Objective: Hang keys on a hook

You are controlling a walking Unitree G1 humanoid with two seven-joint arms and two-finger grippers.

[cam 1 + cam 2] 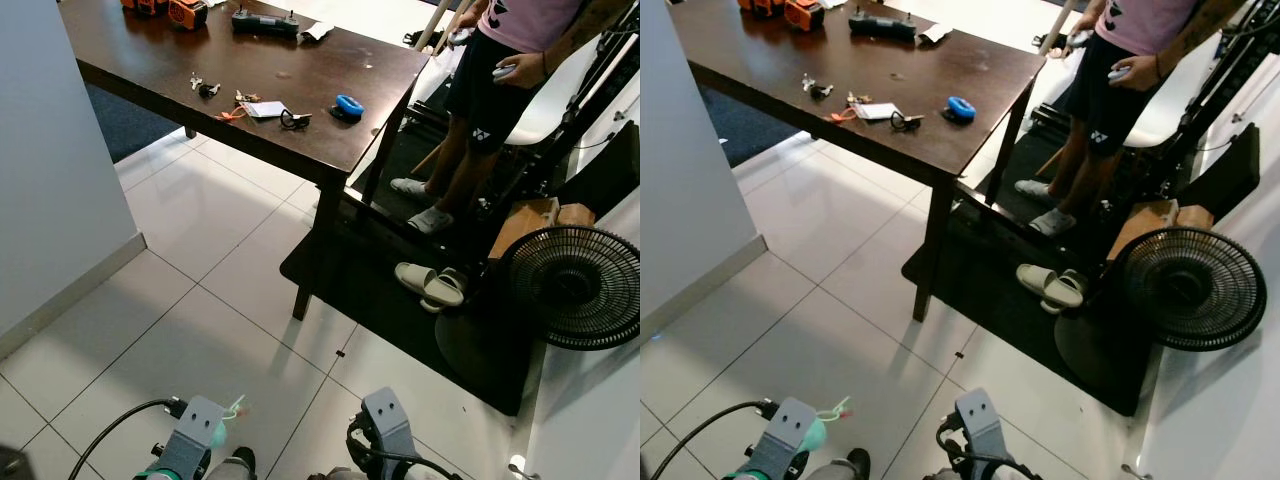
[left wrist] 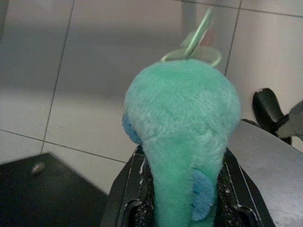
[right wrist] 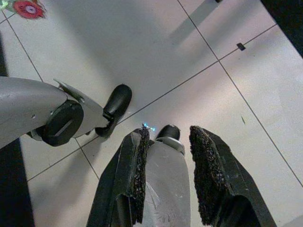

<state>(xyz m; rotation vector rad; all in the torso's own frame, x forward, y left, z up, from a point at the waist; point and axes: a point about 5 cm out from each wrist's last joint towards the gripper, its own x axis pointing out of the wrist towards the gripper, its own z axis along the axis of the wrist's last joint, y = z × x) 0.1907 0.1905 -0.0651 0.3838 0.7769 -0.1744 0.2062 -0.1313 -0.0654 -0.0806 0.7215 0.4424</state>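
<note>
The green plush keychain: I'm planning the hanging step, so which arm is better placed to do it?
Left, probably. The left gripper is already shut on the green plush keychain, its loop sticking out past the fingers. The right gripper hangs open with nothing between its fingers, pointing at the tiled floor.

a lived-in room of a home: pale tiled floor (image 1: 200, 330), a dark wooden table (image 1: 330, 120) strewn with keys and small gadgets, a black mat (image 1: 380, 300) with slippers (image 1: 430, 285) on it, a floor fan (image 1: 580, 285), and a person (image 1: 500, 90) in socks standing by the table
</note>
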